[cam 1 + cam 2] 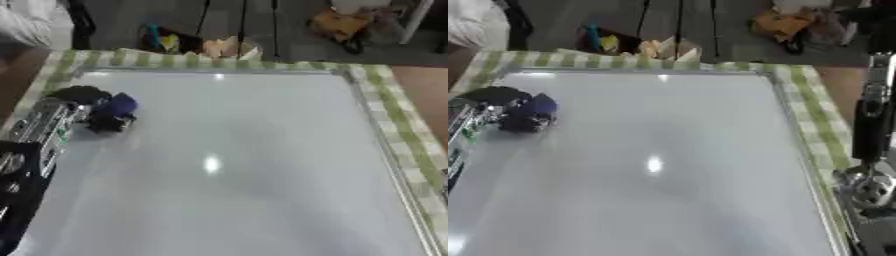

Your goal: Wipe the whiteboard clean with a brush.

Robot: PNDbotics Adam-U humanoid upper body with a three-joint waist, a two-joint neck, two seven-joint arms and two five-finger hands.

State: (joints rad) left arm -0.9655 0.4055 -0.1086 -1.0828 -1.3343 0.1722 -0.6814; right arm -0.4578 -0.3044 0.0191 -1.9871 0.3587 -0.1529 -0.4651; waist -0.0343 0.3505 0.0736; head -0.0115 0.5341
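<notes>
A large whiteboard [236, 165] with a thin metal frame lies flat on a table covered by a green checked cloth. Its surface looks blank, with only a lamp glare near the middle. My left hand [103, 119] sits on the board near its far left corner, fingers curled round a blue brush [120, 104]. The left arm runs in along the left edge. My right arm [870, 150] hangs beside the board's right edge; the right hand itself shows at the right edge of the right eye view.
The green checked cloth [398, 115] frames the board, with brown table edge [429, 90] to the right. Beyond the far edge, boxes and a yellow-blue object [166, 42] stand on the floor, with cables and stands behind.
</notes>
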